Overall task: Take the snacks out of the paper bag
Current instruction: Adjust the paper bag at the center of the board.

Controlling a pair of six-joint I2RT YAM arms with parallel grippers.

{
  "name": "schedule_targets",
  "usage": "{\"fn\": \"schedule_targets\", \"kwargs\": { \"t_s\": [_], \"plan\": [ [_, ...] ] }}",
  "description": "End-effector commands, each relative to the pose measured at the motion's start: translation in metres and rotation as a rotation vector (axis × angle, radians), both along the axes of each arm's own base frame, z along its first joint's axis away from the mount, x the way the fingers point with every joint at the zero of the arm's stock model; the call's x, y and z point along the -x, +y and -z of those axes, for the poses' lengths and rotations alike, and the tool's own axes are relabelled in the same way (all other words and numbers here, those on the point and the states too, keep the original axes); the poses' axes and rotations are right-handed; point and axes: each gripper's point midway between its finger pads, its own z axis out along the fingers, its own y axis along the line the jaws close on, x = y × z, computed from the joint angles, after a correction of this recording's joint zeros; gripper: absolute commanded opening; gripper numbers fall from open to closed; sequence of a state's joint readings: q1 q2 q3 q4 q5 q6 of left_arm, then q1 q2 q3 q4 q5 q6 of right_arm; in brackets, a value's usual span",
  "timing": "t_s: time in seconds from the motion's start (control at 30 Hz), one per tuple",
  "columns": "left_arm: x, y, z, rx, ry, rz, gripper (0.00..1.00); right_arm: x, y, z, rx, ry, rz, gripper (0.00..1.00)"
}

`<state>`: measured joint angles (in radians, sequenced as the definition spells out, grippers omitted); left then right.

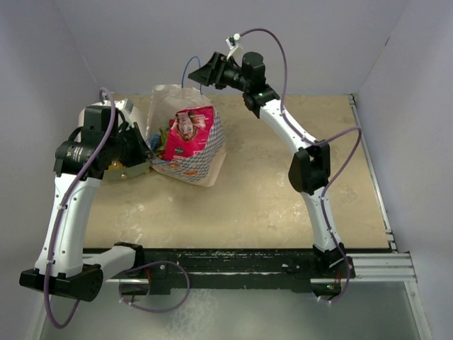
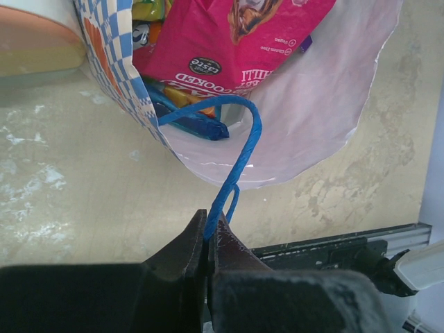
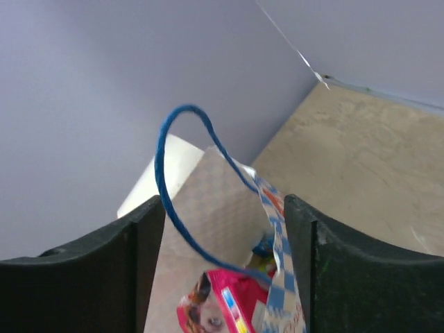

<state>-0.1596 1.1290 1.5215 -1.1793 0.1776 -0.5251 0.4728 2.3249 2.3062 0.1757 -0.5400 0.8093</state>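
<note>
The blue-and-white checkered paper bag [image 1: 205,152] stands upright at the table's back left, with its mouth facing up. A pink-red snack packet [image 1: 188,131] sticks out of it; blue and yellow-green packets lie deeper inside. In the left wrist view the cream inside of the bag [image 2: 319,118], the pink packet [image 2: 229,41] and a blue packet [image 2: 198,123] show. My left gripper [image 2: 209,223] is shut on the bag's blue cord handle [image 2: 243,159]. My right gripper [image 3: 223,208] is open, with the other cord handle [image 3: 166,187] looping between its fingers above the bag [image 3: 222,215].
A white-and-orange cylinder [image 2: 35,41] lies just left of the bag, under the left arm. Purple-grey walls close the back and sides. A black rail [image 1: 233,258] runs along the near edge. Bare beige tabletop [image 1: 269,198] lies right of the bag.
</note>
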Motion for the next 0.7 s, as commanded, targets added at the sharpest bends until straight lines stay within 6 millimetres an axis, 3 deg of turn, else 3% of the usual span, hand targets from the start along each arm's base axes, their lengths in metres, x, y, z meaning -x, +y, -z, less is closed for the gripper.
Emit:
{"fn": "schedule_targets", "kwargs": {
  "t_s": [0.0, 0.17, 0.27, 0.37, 0.53, 0.67],
  "plan": [
    [-0.006, 0.007, -0.010, -0.080, -0.038, 0.035, 0.00, 0.011, 0.008, -0.076, -0.186, -0.152, -0.077, 0.59],
    [-0.011, 0.010, -0.014, -0.103, -0.057, 0.035, 0.00, 0.013, 0.000, -0.076, -0.158, -0.137, -0.037, 0.00],
    [-0.019, 0.008, -0.025, -0.096, -0.095, 0.038, 0.00, 0.024, -0.022, -0.099, -0.159, -0.180, -0.011, 0.00],
    [-0.033, 0.004, -0.045, -0.080, -0.154, 0.038, 0.00, 0.034, -0.042, -0.107, -0.118, -0.180, -0.006, 0.00],
    [-0.057, 0.003, -0.069, -0.061, -0.216, -0.001, 0.00, 0.072, -0.055, -0.105, -0.024, -0.186, -0.028, 0.00],
    [-0.062, 0.014, -0.075, -0.074, -0.213, -0.084, 0.00, 0.102, -0.058, -0.080, 0.004, -0.126, -0.041, 0.00]
  ]
}}
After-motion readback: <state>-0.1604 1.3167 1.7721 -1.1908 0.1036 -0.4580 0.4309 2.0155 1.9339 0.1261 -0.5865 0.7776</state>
